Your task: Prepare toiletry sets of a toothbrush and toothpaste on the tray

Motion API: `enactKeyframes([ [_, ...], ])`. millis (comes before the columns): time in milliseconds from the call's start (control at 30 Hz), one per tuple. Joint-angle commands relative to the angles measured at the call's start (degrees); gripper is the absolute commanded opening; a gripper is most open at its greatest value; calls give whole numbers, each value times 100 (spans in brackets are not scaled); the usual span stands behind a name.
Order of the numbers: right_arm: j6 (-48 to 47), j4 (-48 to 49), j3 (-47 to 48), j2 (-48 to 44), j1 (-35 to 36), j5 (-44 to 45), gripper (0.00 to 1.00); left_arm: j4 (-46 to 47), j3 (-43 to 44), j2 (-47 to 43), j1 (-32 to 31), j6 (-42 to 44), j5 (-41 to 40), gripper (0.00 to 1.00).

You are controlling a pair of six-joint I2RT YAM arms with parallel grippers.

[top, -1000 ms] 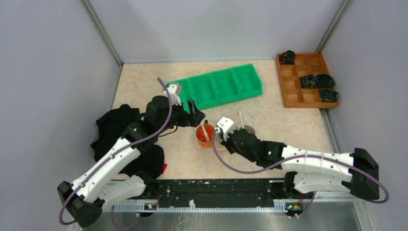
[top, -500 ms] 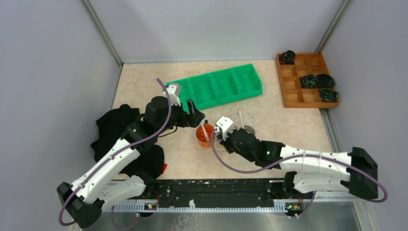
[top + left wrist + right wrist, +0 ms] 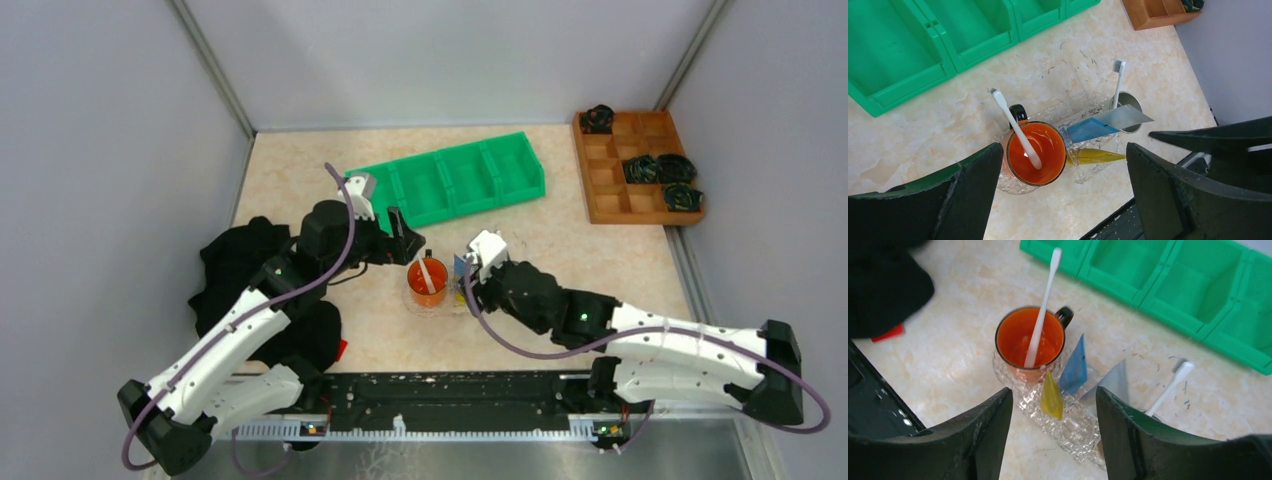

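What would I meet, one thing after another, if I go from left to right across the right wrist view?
black cloth → orange mug → yellow tube → blue tube → white tube → toothbrush on the right. The toothbrush in the mug overlaps it, so I leave it out.

My left arm (image 3: 235,325), white links with a purple cable, slants up from its base toward the middle. Its black two-finger left pincer (image 3: 408,238) is spread to its widest, the dark fingers (image 3: 973,195) well apart and gripping nothing. My right arm (image 3: 660,335) lies low, reaching in from the right. The right pincer (image 3: 466,274) is parted too – fingers (image 3: 983,435) tilted downward, bare between them.
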Motion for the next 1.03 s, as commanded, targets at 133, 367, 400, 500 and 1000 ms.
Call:
enactKeyframes([
  [133,915,-1659,1153,-1148,58,975,67,-237,-88,-287,27,71,151,99],
  [367,2432,-3014,1050,-2054,58,1142,72,-362,-736,-945,27,-228,1088,99],
  [400,2563,-3148,995,-2229,57,1181,73,-324,-817,-1100,27,-301,1272,99],
  [500,2923,-3445,727,-2852,57,1298,75,-197,-1061,-1714,27,-460,1601,99],
  [1000,3175,-3415,457,-3357,57,1884,77,-164,-1806,-2859,27,-575,893,99],
])
